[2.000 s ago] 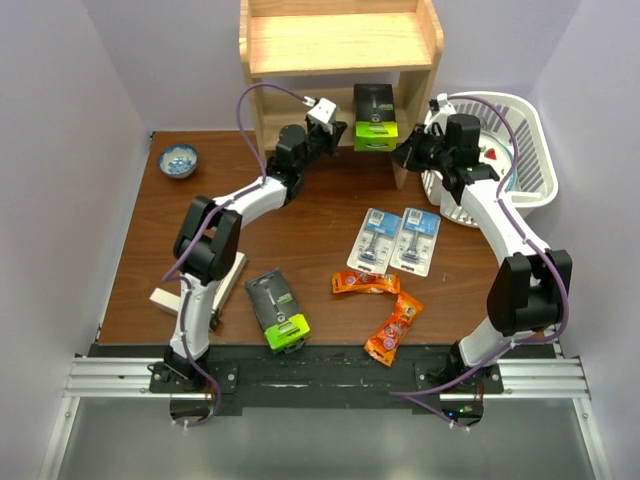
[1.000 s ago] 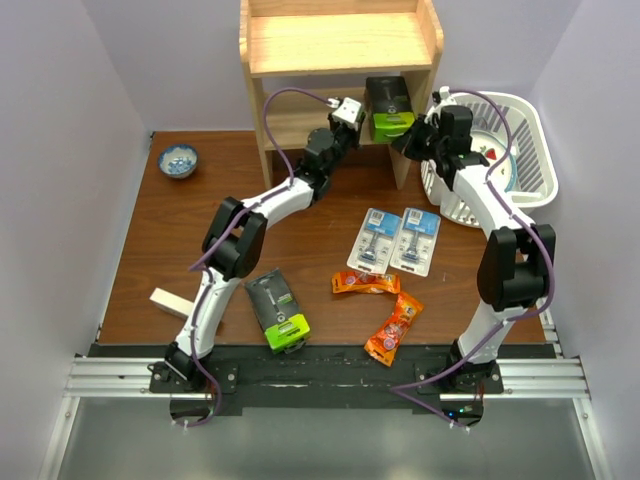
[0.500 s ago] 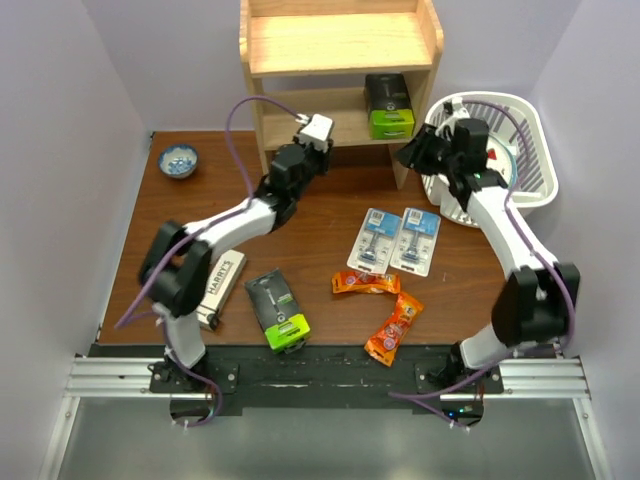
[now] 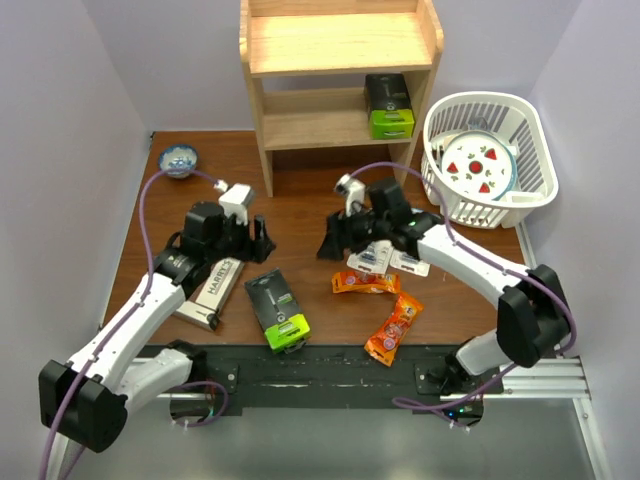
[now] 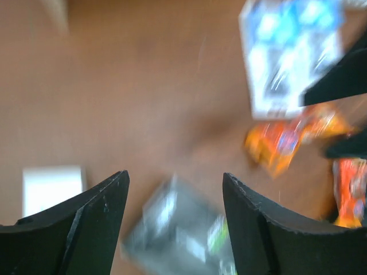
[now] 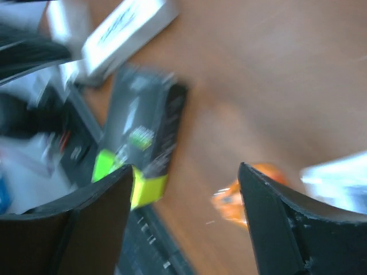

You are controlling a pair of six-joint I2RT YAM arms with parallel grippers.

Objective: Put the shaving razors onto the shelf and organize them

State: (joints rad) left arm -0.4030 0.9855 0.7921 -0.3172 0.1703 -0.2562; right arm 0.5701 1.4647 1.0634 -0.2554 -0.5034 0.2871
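While left gripper (image 5: 175,179) and right gripper (image 6: 184,167) gape | black box (image 4: 389,104) on shelf (image 4: 340,45)

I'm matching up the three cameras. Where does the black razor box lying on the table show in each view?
Top external: black razor box, lower centre, lime-green end lowest.
Left wrist: the box, blurred, at bottom centre.
Right wrist: the box, left of centre, lime-green end lowest.
Shared landmark: orange snack packet, to the box's right in all three views.

white basket (image 4: 475,208) holds a plate (image 4: 480,165); orange snack packets (image 4: 394,328) and blue bowl (image 4: 179,158) lie apart.
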